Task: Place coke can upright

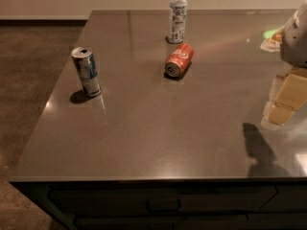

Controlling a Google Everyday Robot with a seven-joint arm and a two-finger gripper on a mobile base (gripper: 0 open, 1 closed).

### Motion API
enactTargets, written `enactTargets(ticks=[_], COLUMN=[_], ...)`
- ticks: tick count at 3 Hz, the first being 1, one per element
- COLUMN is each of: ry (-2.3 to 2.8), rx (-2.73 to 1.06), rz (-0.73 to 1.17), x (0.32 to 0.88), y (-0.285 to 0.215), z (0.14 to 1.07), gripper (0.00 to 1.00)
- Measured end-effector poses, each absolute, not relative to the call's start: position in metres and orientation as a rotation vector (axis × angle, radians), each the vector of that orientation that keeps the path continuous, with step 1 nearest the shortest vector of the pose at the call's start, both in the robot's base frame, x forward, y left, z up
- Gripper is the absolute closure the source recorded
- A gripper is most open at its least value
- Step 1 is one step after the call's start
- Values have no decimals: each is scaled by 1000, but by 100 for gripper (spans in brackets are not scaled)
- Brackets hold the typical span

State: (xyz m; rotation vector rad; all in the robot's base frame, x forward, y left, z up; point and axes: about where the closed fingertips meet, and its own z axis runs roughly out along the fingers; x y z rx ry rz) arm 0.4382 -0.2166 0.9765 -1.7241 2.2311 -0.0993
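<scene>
The coke can [179, 60] is short and red-orange with white script. It lies on its side near the middle back of the dark counter [158, 128], with its silver top facing the front left. My gripper [281, 104] is at the right edge of the view, well above the counter. It is well to the right of the can, apart from it, and holds nothing that I can see. Its shadow falls on the counter in front of it.
A tall blue-and-silver can [87, 72] stands upright at the left of the counter. A clear plastic bottle with a white cap [177, 14] stands just behind the coke can. The counter's left edge drops to a brown carpeted floor [29, 71]. Drawers run below the front edge.
</scene>
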Motion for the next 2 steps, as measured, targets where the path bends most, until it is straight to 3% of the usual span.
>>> enactTargets(ticks=[1,2], ry=[2231,2112], rx=[-1724,-1798], rz=[-99,-99], x=[438,483], y=[-217,-208], z=[976,972], gripper=[0,0])
